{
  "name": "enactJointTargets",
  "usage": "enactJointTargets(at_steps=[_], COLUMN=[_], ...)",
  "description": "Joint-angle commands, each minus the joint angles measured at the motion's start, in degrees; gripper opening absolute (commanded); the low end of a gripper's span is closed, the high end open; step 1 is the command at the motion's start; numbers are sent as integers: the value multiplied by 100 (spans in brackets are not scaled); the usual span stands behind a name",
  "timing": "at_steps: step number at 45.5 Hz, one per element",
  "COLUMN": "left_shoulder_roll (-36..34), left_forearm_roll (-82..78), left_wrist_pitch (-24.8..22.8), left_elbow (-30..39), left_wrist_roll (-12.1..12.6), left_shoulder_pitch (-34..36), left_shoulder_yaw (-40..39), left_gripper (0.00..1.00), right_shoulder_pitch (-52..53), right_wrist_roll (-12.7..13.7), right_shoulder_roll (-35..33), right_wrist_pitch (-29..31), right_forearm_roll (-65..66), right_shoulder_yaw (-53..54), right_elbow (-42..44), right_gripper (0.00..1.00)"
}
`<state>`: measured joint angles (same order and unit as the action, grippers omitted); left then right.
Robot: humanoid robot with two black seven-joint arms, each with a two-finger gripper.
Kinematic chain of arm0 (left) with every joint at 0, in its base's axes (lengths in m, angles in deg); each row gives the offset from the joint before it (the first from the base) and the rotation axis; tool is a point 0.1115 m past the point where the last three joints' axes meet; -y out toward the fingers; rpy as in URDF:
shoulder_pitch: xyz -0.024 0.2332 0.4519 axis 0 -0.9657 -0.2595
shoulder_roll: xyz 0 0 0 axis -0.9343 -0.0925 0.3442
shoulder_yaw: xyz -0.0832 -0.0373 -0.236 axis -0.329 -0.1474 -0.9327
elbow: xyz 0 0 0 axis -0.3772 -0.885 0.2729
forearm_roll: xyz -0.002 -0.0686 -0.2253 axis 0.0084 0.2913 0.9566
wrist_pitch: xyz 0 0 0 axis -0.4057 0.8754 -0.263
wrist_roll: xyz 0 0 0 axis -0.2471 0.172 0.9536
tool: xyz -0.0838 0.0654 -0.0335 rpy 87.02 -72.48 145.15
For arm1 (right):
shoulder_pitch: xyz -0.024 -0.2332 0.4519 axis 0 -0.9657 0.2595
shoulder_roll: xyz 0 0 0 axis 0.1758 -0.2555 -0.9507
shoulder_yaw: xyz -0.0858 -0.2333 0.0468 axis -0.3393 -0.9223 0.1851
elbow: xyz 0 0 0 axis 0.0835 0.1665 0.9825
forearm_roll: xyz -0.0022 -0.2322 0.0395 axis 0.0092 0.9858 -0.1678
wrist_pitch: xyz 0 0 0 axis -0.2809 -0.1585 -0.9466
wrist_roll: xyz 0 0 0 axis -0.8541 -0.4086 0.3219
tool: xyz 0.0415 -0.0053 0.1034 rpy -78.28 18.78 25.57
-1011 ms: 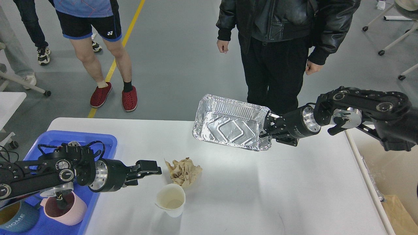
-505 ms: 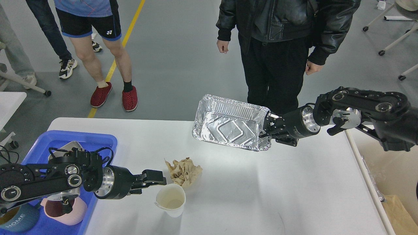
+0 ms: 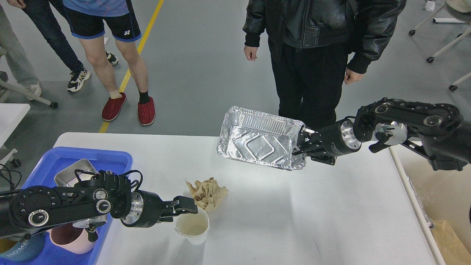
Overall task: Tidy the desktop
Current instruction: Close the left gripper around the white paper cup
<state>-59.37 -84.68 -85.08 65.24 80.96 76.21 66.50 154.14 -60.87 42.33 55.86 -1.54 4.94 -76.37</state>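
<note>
Desk [image 3: 257, 221]: white top fills the lower view; paper cup [image 3: 192, 225], crumpled brown paper [image 3: 207, 193] and blue tray [image 3: 106, 156] sit on it.
Left pincer [image 3: 191, 209]: at the cup's near rim; I cannot tell how its jaws stand.
Cup risk: I judge a sideways nudge tips it, being light and empty-looking.
Right pincer [image 3: 302, 146]: pinching the foil tray [image 3: 257, 141] by one end wall, aloft.
Foil risk: thin wall may buckle and slip, I reckon.

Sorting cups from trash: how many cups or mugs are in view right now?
3. A white paper cup stands on the desktop at the left gripper; a pink mug and a blue mug sit in the blue tray. The arm may hide others.
</note>
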Motion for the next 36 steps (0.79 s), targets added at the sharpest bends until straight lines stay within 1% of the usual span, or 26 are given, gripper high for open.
enactJointTargets(at_steps=[1, 11, 15, 19, 21, 23, 26, 27, 28, 30, 36], left_shoulder_roll=[38, 283, 450, 565, 600, 652, 723, 741, 749, 758, 758], left_forearm_roll=[0, 9, 18, 18, 35, 44, 105, 114, 149, 211, 273], left_wrist_pitch=[74, 144, 180, 180, 180, 171, 101, 83, 74, 48, 39], left_elbow=[-45, -300, -441, -529, -529, -538, -546, -555, -555, -555, -573], left_wrist_roll=[4, 31, 40, 83, 171, 337, 768, 917, 1032, 1164, 1217], left_shoulder_pitch=[-13, -48, -48, -48, -48, -48, -48, -48, -57, -57, -83], left_shoulder_yaw=[137, 190, 190, 172, 163, 163, 137, 128, 119, 111, 102], left_gripper=[80, 71, 64, 53, 44, 32, 13, 9, 6, 4, 1], right_shoulder_pitch=[0, 0, 0, 0, 0, 0, 0, 0, 0, 0, -17], right_wrist_roll=[0, 0, 0, 0, 0, 0, 0, 0, 0, 0, 0], right_shoulder_roll=[0, 26, 18, 18, 18, 18, 18, 18, 18, 18, 26], right_wrist_pitch=[-22, -30, -30, -30, -30, -30, -30, -39, -39, -57, -57], right_forearm_roll=[12, 12, 12, 12, 12, 12, 12, 12, 12, 12, 12], right_shoulder_yaw=[-6, 2, 2, 2, -6, -6, -6, 2, 2, -6, 2], right_elbow=[4, 13, 13, 13, 13, 13, 13, 13, 13, 13, 13], right_gripper=[0, 0, 0, 0, 0, 0, 0, 0, 0, 0, 0])
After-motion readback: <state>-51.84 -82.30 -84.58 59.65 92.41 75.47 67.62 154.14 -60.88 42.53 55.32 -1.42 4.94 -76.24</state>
